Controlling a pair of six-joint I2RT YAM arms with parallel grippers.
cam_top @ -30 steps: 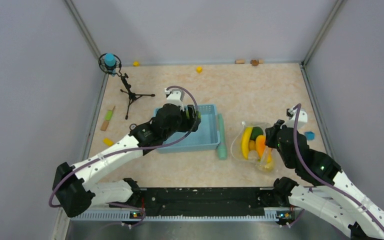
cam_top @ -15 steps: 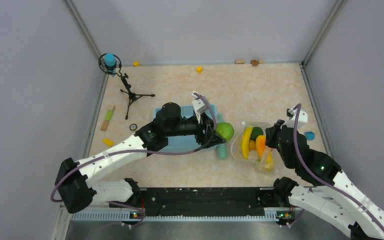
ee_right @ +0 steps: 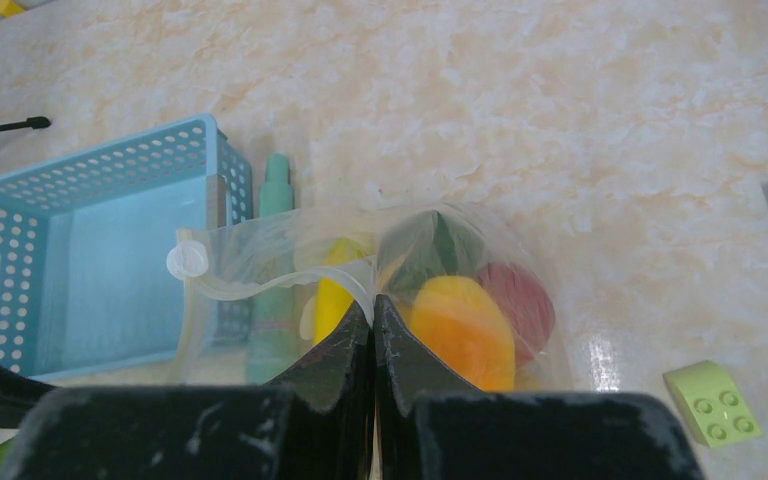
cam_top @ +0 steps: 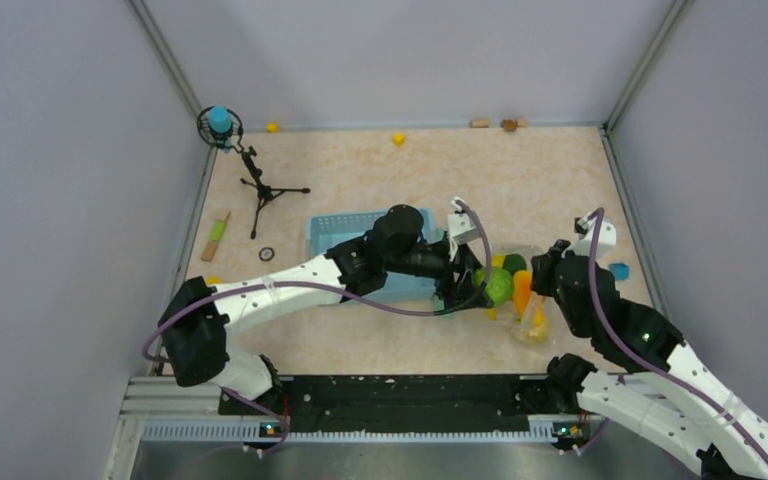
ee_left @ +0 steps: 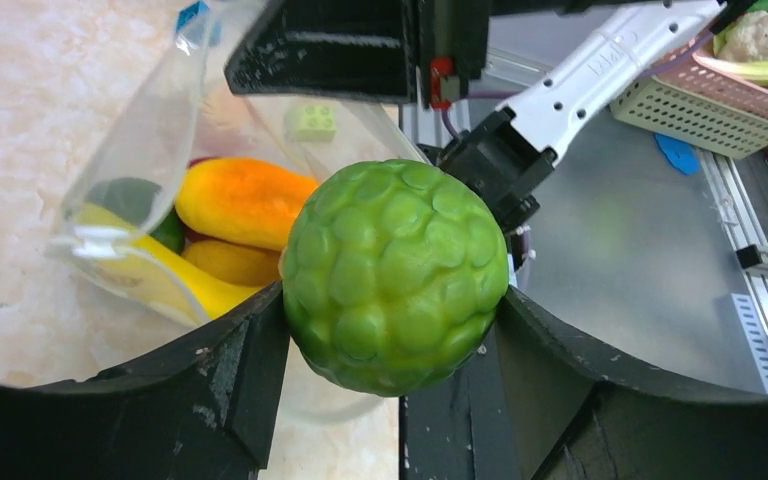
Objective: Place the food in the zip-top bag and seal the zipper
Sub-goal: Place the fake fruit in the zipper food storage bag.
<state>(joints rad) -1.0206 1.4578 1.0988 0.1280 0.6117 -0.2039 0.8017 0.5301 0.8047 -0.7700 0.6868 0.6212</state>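
Two arms shared job. We saw right gripper clenched on zipper of zip-top bag, holding rim up so mouth gaped toward left arm. We saw left gripper grasping bumpy light-green fruit between its fingers, right at bag mouth; we judged it ready for drop-in. Beyond left gripper, inside bag, lay banana, orange fruit and dark green piece. Zipper was not yet sealed.

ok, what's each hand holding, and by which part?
Left hand: the bumpy green fruit, clamped across its middle. Right hand: the zip-top bag, pinched at its rim.
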